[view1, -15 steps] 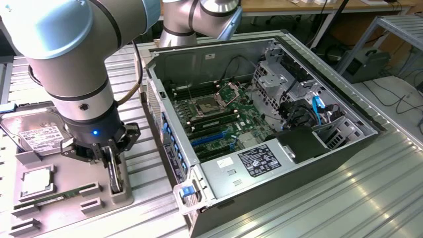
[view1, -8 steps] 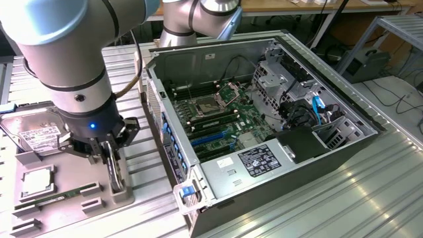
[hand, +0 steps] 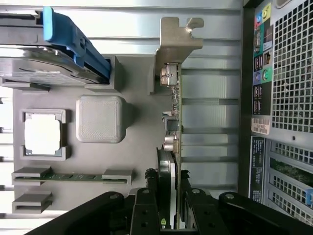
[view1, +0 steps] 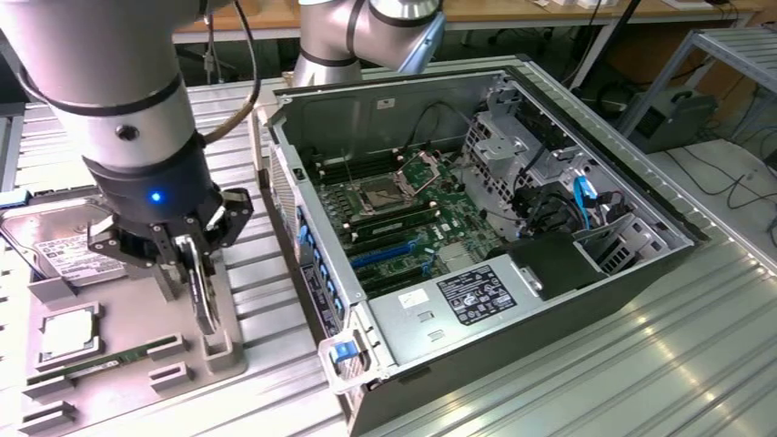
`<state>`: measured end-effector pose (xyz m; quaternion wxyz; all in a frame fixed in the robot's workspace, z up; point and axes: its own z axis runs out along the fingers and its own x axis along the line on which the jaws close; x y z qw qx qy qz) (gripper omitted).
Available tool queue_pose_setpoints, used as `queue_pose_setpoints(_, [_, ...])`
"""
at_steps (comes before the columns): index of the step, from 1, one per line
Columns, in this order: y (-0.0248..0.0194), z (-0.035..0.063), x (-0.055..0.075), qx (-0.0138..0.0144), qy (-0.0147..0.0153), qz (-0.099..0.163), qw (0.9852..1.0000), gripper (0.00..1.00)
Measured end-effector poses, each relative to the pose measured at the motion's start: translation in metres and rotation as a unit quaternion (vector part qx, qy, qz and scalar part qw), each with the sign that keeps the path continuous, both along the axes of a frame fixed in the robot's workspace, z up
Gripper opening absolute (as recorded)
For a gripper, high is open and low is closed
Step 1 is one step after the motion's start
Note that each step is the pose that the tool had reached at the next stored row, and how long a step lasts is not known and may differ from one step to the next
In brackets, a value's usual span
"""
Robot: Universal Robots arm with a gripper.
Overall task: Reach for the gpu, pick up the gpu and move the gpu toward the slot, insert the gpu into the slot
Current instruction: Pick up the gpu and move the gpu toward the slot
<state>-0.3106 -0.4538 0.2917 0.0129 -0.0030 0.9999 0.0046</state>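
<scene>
**Gripping the gpu on edge beside the open case**

Pinching the gpu (hand: 175, 122) across its two flat faces, the end effector (hand: 168, 196) is holding the card near its round fan, at the end away from the silver bracket (hand: 179, 39). The card is standing on edge at the gray fixture tray (view1: 127, 364) on the tabletop (view1: 631, 364). It is sitting just beside the computer case (view1: 401, 109) and well apart from the blue slot (view1: 386, 252). Whether it is resting in the tray or hanging just clear of it, I cannot tell.

It is looking light, thin and stiff, but fragile. With small parts exposed and the grip off-centre, it is probably liable to pivot between the fingers, so bare board is likely the safer hold.

The wrist view is giving the finger contact, the card's thinness and the case's rear ports (hand: 264, 63). The exterior view is giving the slot and the path from tray to motherboard (view1: 456, 214).
</scene>
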Motion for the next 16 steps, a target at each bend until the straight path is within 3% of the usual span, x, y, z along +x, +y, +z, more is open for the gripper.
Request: queue_pose_setpoints(16, [0.0,0.0771,0.0,0.0,0.0,0.0,1.0,0.27])
